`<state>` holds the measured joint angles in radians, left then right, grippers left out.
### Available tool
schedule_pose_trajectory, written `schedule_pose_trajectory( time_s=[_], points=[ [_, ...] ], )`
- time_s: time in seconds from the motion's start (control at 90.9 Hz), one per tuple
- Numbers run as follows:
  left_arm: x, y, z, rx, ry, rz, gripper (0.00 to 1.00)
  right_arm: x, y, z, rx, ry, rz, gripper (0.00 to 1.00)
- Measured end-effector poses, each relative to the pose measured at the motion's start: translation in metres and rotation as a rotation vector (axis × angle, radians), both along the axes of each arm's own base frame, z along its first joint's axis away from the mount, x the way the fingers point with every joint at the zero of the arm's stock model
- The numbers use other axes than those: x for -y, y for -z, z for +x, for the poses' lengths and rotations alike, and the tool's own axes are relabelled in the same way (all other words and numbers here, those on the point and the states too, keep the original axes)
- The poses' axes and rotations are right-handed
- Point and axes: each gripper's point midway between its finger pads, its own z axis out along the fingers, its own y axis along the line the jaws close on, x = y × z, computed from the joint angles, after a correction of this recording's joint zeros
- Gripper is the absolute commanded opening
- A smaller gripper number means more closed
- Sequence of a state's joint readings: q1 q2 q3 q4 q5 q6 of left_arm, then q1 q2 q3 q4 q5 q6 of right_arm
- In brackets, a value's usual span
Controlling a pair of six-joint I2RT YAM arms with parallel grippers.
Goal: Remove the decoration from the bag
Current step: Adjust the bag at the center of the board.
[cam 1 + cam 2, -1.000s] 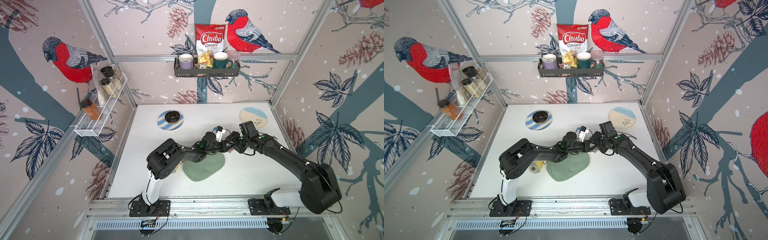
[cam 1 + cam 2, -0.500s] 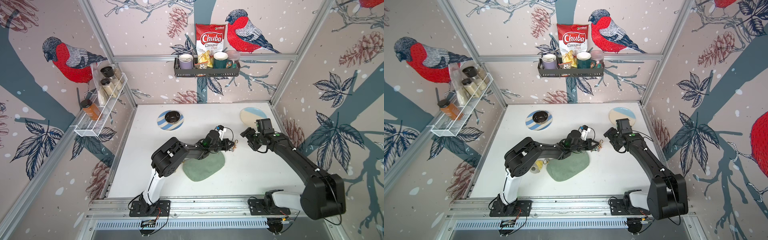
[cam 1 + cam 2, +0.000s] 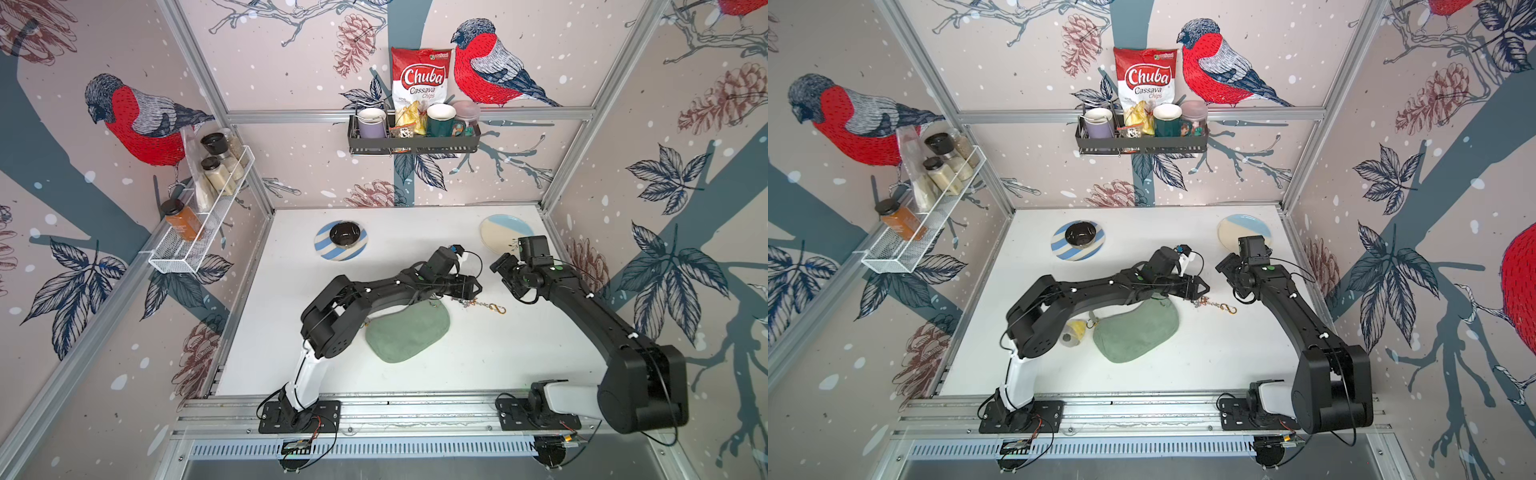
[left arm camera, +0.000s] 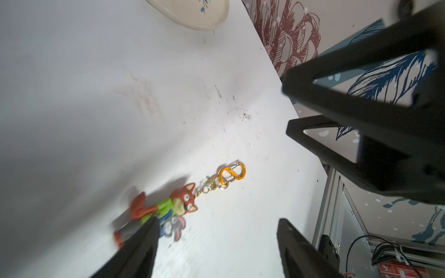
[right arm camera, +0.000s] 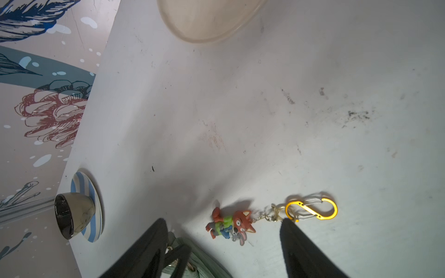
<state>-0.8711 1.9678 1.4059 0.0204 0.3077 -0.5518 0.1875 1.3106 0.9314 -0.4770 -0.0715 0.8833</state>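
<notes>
— Our left gripper (image 4: 216,226) stands with its jaws wide apart and nothing between them. One fingertip (image 4: 147,231) sits at the legs of the fox (image 4: 178,204), but the blur there stops us saying whether it touches.

— And our right gripper (image 5: 224,222)?

— Spread as well, and empty, hanging above the table (image 3: 399,228) with the fox in plain sight. We judge both stand open with the work at the clip not yet done.

— So the decoration (image 3: 482,304) lies flat and stretched out, its orange carabiner (image 5: 311,209) hooked on nothing.

— Yes. It is just beside the bag (image 3: 409,332), near one corner yet apart from it. The bag lies flat mid-table, its upper edge under our left forearm.

— Then we reckon we need to take hold of the decoration again.
</notes>
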Motion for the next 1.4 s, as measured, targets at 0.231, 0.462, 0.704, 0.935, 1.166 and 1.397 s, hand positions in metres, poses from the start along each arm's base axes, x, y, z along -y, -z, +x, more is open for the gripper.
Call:
schedule_pose_trajectory(
  time_s=[0.231,0.462,0.704,0.935,1.166,1.397],
  points=[
    [-0.129,-0.041,-0.003,0.081,-0.243,0.232,0.74,-0.101,0.024,-0.028,0.003,-0.494,-0.193,0.72],
    [-0.247,-0.011,-0.042,0.031,-0.415,0.498,0.76,-0.171,0.062,-0.052,-0.046,-0.859,-0.487,0.72],
    [-0.307,0.045,-0.064,-0.11,-0.504,0.633,0.76,-0.159,0.1,-0.042,-0.169,-0.871,-0.614,0.64],
    [-0.303,0.084,-0.057,-0.207,-0.478,0.643,0.7,-0.136,0.113,-0.008,-0.207,-0.773,-0.654,0.6],
    [-0.272,0.086,-0.039,-0.221,-0.424,0.541,0.67,-0.135,0.099,0.023,-0.149,-0.707,-0.668,0.68],
    [-0.268,0.081,-0.039,-0.2,-0.358,0.542,0.53,-0.145,0.054,0.023,-0.039,-0.715,-0.646,0.71]
  ],
)
